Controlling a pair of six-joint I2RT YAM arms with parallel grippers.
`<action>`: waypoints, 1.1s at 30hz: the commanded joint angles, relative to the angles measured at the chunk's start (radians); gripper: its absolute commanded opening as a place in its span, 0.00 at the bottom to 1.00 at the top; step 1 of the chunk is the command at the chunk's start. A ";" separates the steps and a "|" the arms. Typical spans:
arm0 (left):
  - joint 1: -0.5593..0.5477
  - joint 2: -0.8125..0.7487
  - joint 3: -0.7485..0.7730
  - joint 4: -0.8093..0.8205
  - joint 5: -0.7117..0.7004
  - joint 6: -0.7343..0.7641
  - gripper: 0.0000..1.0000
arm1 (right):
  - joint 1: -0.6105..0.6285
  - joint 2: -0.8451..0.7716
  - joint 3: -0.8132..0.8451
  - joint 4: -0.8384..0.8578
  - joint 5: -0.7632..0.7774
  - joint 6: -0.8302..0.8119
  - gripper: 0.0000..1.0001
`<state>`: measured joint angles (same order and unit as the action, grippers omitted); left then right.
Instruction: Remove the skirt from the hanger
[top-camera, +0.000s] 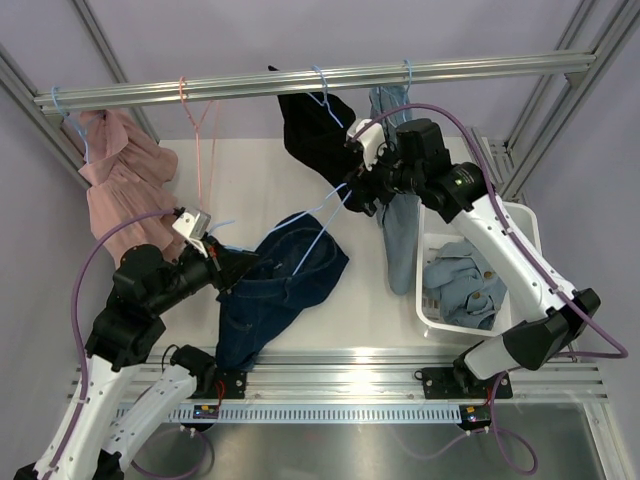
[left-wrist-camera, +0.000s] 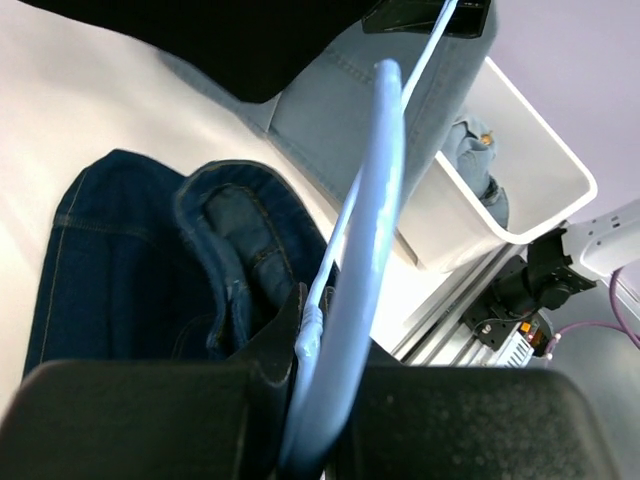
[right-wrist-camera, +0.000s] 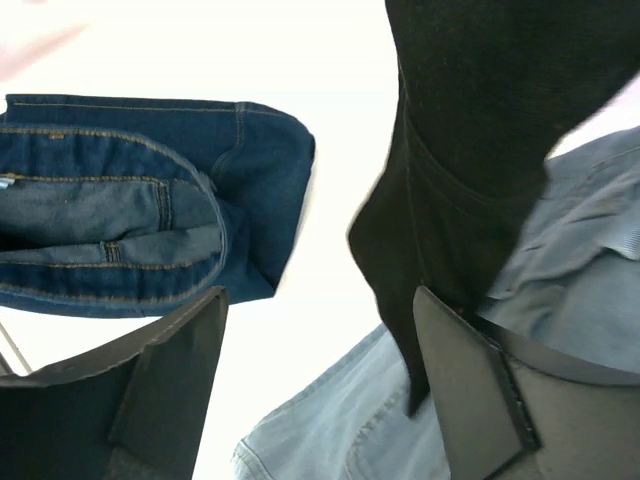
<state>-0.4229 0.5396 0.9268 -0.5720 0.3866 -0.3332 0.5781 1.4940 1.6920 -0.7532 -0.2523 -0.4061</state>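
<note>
Top external view: the skirt (top-camera: 280, 295) is dark blue jeans cloth and lies loose and crumpled on the white table (top-camera: 360, 305), between the two arms. Its wide, open top points up and to the right, and its narrow end points down toward the left arm's base, so its long line runs on a slant. The left end effector (top-camera: 232, 265) is right at the skirt's left edge and is much nearer to it than the other one. In the left wrist view it is shut tight on the light blue hanger (left-wrist-camera: 385, 180), with the skirt bunched just beside the bar. I cannot tell if the skirt is clipped on or just lying by the hanger. The right end effector (top-camera: 355, 190) is higher up, well apart from the skirt, next to a black cloth (right-wrist-camera: 480, 120) that hangs from the rail. Its two fingers (right-wrist-camera: 170, 380) stand wide apart and hold nothing I can see. From there the skirt lies down and to the left. I think the left arm should hold the hanger firm while the right one reaches down for the skirt's open top to pull it off.
</note>
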 joint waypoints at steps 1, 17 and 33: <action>0.003 0.049 -0.002 0.170 0.006 -0.041 0.00 | 0.035 -0.058 0.006 -0.043 -0.197 -0.082 0.86; 0.003 0.089 -0.008 0.213 0.086 -0.024 0.00 | -0.073 -0.150 -0.040 -0.101 -0.157 -0.157 0.90; 0.001 0.126 0.052 0.251 0.104 0.005 0.00 | -0.239 -0.193 -0.011 -0.123 -0.051 -0.140 0.93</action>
<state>-0.4416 0.6796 0.9318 -0.3573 0.5610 -0.3138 0.3965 1.3643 1.6451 -0.8696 -0.2985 -0.5205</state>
